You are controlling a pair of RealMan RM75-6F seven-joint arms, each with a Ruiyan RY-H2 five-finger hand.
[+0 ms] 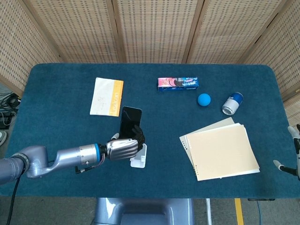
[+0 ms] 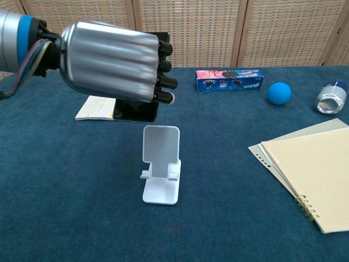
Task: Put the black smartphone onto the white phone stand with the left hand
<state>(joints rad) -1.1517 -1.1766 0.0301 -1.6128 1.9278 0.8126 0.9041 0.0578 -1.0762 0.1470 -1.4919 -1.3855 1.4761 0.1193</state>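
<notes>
- Lowering should be slow: the black smartphone (image 1: 130, 123), clasped by the left hand (image 1: 123, 147), is held above the white phone stand (image 2: 161, 164).
- Its bottom edge should be seated on the stand's lip before the fingers (image 2: 163, 65) are released.

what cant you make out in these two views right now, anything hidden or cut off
- Black smartphone: in the chest view the left robot hand covers most of it; only its lower part and a top corner show.
- White phone stand: in the head view the left robot hand hides most of it.
- Right robot hand: cut off by the head view's right edge, out of the chest view; open or closed is unclear.
- Yellow-and-white booklet: mostly hidden behind the hand in the chest view.
</notes>
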